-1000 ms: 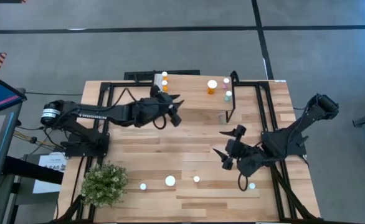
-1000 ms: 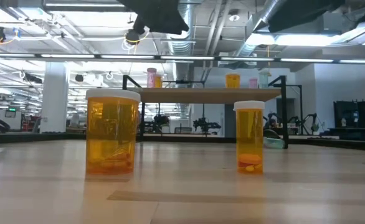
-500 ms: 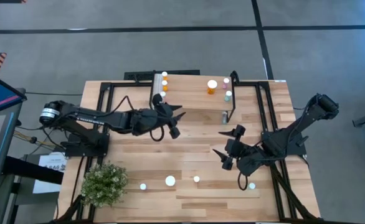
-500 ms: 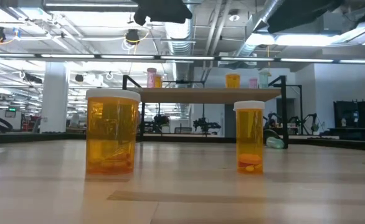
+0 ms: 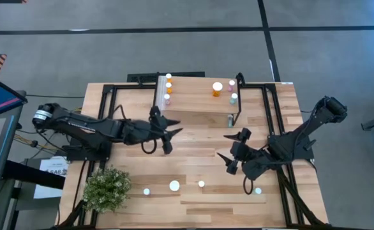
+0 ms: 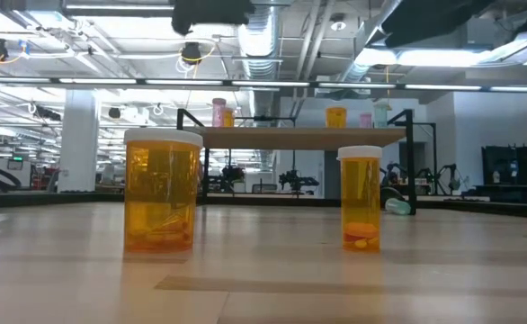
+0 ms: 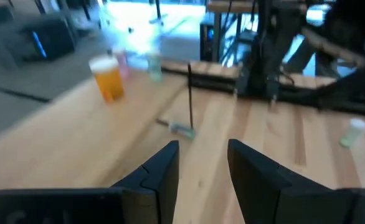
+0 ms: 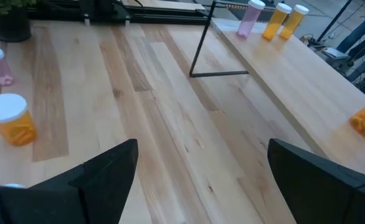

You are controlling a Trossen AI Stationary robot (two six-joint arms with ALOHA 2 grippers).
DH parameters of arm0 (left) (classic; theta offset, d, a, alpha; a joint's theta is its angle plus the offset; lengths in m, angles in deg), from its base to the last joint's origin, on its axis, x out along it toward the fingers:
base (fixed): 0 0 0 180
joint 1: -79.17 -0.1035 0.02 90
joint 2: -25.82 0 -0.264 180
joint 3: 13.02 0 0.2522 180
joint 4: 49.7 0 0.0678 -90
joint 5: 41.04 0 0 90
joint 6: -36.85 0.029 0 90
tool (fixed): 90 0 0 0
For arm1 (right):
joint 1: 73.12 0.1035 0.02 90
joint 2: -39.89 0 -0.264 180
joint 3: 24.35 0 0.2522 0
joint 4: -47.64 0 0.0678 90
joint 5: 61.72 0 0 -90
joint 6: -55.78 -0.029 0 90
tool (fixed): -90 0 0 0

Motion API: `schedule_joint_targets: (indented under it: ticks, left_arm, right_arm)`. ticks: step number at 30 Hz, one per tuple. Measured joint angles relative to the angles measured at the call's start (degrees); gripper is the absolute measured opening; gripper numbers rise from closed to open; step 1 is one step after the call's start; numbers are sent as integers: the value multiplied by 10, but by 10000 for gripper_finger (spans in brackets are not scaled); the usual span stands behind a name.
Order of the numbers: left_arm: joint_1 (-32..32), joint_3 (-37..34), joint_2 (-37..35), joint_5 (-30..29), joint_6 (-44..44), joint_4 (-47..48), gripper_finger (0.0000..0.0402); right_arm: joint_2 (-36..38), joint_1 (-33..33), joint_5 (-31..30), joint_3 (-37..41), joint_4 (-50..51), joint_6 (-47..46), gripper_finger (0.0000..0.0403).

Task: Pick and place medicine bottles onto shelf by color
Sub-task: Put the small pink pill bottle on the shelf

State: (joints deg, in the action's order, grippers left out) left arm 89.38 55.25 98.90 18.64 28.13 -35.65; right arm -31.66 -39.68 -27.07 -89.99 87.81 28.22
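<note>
Dark fingers of your left gripper [image 5: 168, 137] stand partly apart and grasp nothing, its arm stretched high over the table just in front of the shelf [image 5: 196, 102]; a second ago it was at the shelf's left end. Your right gripper [image 5: 233, 153] waits spread wide and bare. Bottles [image 5: 217, 89] stand on the shelf, with more [image 5: 174, 186] along the near table edge.

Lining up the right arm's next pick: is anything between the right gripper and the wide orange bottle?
Nothing visible. Only bare tabletop lies between the open right gripper and the wide orange bottle; the narrower orange bottle stands beside that path.
</note>
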Motion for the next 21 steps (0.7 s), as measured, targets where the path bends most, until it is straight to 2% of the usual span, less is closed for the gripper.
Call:
schedule_joint_targets:
  ticks: [5, 10, 13, 18, 21]
  left_arm:
    - [22, -51, 23, -25, -60, -27, 126]
    - [37, -71, 62, -30, -100, -78, 126]
    - [43, -66, 91, 5, -111, -76, 126]
    - [59, -39, 112, 119, -98, -50, 126]
    - [82, -7, 109, 127, -97, 32, 126]
  right_arm:
    - [0, -11, 1, 0, 0, -22, 377]
    - [0, -28, 2, 0, -5, -24, 377]
    - [0, -38, 8, 0, -17, -24, 377]
    - [0, -51, 65, 0, -9, -25, 377]
    - [0, -52, 78, 0, -5, -25, 377]
